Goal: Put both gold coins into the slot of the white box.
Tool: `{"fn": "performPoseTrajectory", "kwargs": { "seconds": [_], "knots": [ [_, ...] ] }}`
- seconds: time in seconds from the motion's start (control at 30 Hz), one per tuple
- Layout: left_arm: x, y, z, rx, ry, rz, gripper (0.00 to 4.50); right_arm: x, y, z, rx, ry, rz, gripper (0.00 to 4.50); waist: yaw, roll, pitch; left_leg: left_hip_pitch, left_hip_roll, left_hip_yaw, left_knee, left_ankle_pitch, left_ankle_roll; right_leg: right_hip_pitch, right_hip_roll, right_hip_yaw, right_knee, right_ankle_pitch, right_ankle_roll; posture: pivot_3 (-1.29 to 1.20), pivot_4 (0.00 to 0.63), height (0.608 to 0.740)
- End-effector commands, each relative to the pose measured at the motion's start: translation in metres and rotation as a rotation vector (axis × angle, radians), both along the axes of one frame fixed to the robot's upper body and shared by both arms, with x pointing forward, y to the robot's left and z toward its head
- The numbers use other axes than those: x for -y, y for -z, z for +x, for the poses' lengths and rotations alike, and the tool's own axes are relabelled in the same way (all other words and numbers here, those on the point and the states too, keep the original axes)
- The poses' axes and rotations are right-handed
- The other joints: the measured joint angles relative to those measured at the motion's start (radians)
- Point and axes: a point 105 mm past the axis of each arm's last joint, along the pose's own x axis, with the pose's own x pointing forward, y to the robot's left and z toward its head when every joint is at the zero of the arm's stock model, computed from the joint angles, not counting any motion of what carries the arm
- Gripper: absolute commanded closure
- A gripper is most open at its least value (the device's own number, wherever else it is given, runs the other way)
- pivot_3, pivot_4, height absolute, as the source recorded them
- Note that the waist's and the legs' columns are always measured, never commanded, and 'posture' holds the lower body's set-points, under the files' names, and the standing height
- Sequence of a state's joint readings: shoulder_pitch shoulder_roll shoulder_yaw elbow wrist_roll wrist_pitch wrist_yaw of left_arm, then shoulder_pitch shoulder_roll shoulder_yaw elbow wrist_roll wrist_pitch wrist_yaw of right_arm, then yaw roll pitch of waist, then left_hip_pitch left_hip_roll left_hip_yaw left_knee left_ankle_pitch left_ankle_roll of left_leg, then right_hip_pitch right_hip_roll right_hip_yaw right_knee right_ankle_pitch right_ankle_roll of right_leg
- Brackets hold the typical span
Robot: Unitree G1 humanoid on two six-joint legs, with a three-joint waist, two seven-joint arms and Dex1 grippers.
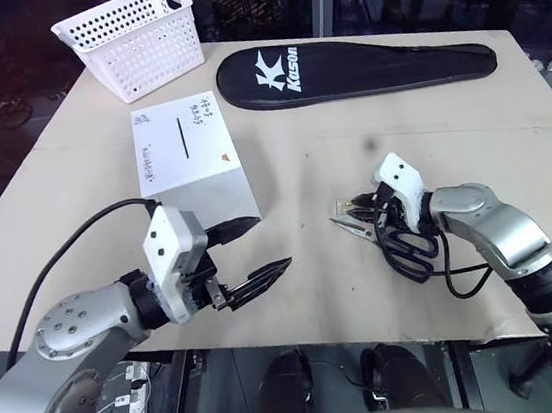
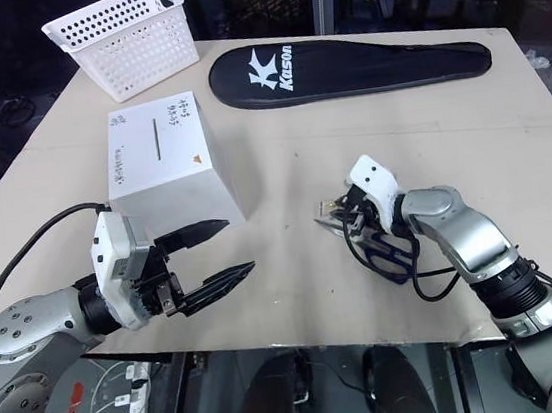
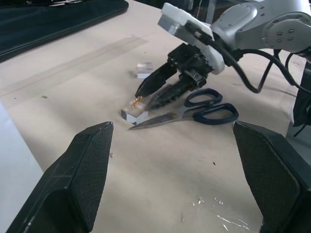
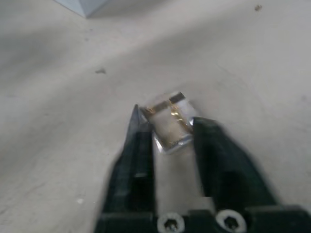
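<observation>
A gold coin glints at a small clear plastic block on the beige table, right of centre in the head view; its outline is hard to make out. The right gripper brackets that block, fingers nearly together; whether they pinch it, I cannot tell. Blue-handled scissors lie just beside. The white box sits left of centre, its slot facing up. The left gripper, lower left, is spread wide and empty. A white perforated basket and a black racket cover lie along the table's upper part; the room behind is dark.
</observation>
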State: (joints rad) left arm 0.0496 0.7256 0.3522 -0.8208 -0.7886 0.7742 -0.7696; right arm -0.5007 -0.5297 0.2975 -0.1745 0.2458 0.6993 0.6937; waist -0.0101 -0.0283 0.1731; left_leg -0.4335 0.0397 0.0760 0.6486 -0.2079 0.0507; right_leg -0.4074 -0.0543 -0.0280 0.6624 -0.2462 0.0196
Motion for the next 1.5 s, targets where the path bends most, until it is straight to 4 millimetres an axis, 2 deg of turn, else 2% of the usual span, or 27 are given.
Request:
{"fn": "performPoseTrajectory", "kwargs": {
  "seconds": [0.03, 0.3, 0.33, 0.37, 0.6, 0.7, 0.8, 0.87, 0.93, 0.97, 1.0, 1.03, 1.17, 1.23, 1.47, 1.5],
  "knots": [
    [0.003, -0.006, -0.004, 0.039, 0.019, 0.004, 0.51, -0.001, -0.013, 0.005, 0.053, -0.007, 0.013, 3.67, 0.0, 0.0, 0.0, 0.0, 0.0, 0.0, 0.0, 0.0, 0.0, 0.0, 0.0, 0.0, 0.0, 0.0, 0.0, 0.0, 0.15, 0.74],
    [0.002, -0.005, -0.004, 0.044, 0.013, 0.005, 0.51, -0.002, -0.012, 0.006, 0.052, -0.006, 0.012, 3.67, 0.0, 0.0, 0.0, 0.0, 0.0, 0.0, 0.0, 0.0, 0.0, 0.0, 0.0, 0.0, 0.0, 0.0, 0.0, 0.0, 0.15, 0.74],
    [0.002, -0.005, -0.004, 0.044, 0.012, 0.005, 0.51, -0.001, -0.012, 0.006, 0.051, -0.006, 0.013, 4.23, 0.0, 0.0, 0.0, 0.0, 0.0, 0.0, 0.0, 0.0, 0.0, 0.0, 0.0, 0.0, 0.0, 0.0, 0.0, 0.0, 0.15, 0.74],
    [0.002, -0.005, -0.004, 0.045, 0.011, 0.005, 0.51, -0.001, -0.012, 0.006, 0.051, -0.006, 0.013, 4.48, 0.0, 0.0, 0.0, 0.0, 0.0, 0.0, 0.0, 0.0, 0.0, 0.0, 0.0, 0.0, 0.0, 0.0, 0.0, 0.0, 0.15, 0.74],
    [0.002, -0.003, -0.003, 0.037, 0.005, -0.011, 0.51, 0.003, -0.019, 0.004, 0.06, -0.011, 0.018, 4.48, 0.0, 0.0, 0.0, 0.0, 0.0, 0.0, 0.0, 0.0, 0.0, 0.0, 0.0, 0.0, 0.0, 0.0, 0.0, 0.0, 0.15, 0.74],
    [0.001, -0.005, 0.002, 0.007, -0.018, -0.07, 0.51, 0.006, -0.036, -0.001, 0.07, -0.025, 0.071, 4.48, 0.001, 0.001, 0.001, 0.0, 0.0, 0.0, 0.0, 0.0, 0.0, 0.0, 0.0, 0.0, 0.0, 0.0, 0.0, 0.0, 0.15, 0.74],
    [0.0, -0.008, 0.007, -0.019, -0.027, -0.122, 0.51, 0.003, -0.056, -0.013, 0.056, -0.093, 0.18, 4.48, 0.003, 0.001, 0.001, 0.0, 0.0, -0.001, 0.0, 0.0, 0.0, 0.0, 0.0, -0.001, 0.0, 0.0, 0.0, 0.0, 0.15, 0.74],
    [0.004, -0.014, 0.012, -0.062, 0.005, -0.198, 0.51, 0.0, -0.075, -0.032, 0.043, -0.191, 0.254, 4.48, 0.004, 0.001, 0.001, 0.0, 0.0, -0.001, 0.0, 0.0, 0.0, 0.0, 0.0, -0.001, 0.0, 0.001, 0.001, 0.0, 0.15, 0.74],
    [0.01, -0.023, 0.015, -0.089, 0.058, -0.261, 1.03, -0.005, -0.09, -0.049, 0.035, -0.281, 0.303, 4.5, 0.003, 0.001, 0.001, 0.0, 0.0, -0.001, 0.0, 0.0, 0.0, 0.0, 0.0, -0.001, 0.0, 0.002, 0.003, 0.0, 0.15, 0.74],
    [0.012, -0.025, 0.017, -0.082, 0.066, -0.264, 1.54, -0.007, -0.095, -0.054, 0.034, -0.303, 0.314, 4.5, 0.003, 0.001, 0.001, 0.0, 0.0, -0.001, 0.0, 0.0, 0.0, 0.0, 0.0, -0.001, 0.0, 0.002, 0.003, 0.0, 0.15, 0.74],
    [0.014, -0.028, 0.019, -0.078, 0.072, -0.27, 1.54, -0.009, -0.099, -0.058, 0.034, -0.324, 0.324, 4.5, 0.003, 0.001, 0.001, 0.0, 0.0, -0.001, 0.0, 0.0, 0.0, 0.0, 0.0, -0.001, 0.0, 0.002, 0.003, 0.0, 0.15, 0.74],
    [0.016, -0.03, 0.021, -0.08, 0.075, -0.279, 1.91, -0.011, -0.103, -0.062, 0.036, -0.34, 0.331, 4.5, 0.003, 0.001, 0.001, 0.0, 0.0, -0.001, 0.0, 0.0, 0.0, 0.0, 0.0, -0.001, 0.0, 0.002, 0.003, 0.0, 0.15, 0.74],
    [0.025, -0.039, 0.022, -0.109, 0.137, -0.334, 1.91, -0.019, -0.117, -0.075, 0.04, -0.402, 0.368, 4.5, -0.001, 0.001, 0.001, 0.0, 0.0, -0.001, 0.0, 0.0, 0.0, 0.0, 0.0, -0.001, 0.0, 0.002, 0.003, 0.0, 0.15, 0.74],
    [0.029, -0.04, 0.021, -0.11, 0.166, -0.33, 2.39, -0.022, -0.122, -0.079, 0.048, -0.421, 0.376, 4.5, -0.001, 0.001, 0.001, 0.0, 0.0, -0.001, 0.0, 0.0, 0.0, 0.0, 0.0, -0.001, 0.0, 0.002, 0.003, 0.0, 0.15, 0.74],
    [0.035, -0.045, 0.021, -0.12, 0.216, -0.333, 2.39, -0.029, -0.132, -0.088, 0.052, -0.476, 0.395, 4.5, 0.0, 0.001, 0.001, 0.0, 0.0, -0.001, 0.0, 0.0, 0.0, 0.0, 0.001, -0.001, 0.0, 0.002, 0.003, 0.0, 0.15, 0.74],
    [0.036, -0.046, 0.021, -0.119, 0.219, -0.334, 2.65, -0.03, -0.133, -0.089, 0.05, -0.48, 0.396, 4.5, 0.0, 0.001, 0.001, 0.0, 0.0, -0.001, 0.0, 0.0, 0.0, 0.0, 0.001, -0.001, 0.0, 0.002, 0.003, 0.0, 0.15, 0.74]
  ]
}}
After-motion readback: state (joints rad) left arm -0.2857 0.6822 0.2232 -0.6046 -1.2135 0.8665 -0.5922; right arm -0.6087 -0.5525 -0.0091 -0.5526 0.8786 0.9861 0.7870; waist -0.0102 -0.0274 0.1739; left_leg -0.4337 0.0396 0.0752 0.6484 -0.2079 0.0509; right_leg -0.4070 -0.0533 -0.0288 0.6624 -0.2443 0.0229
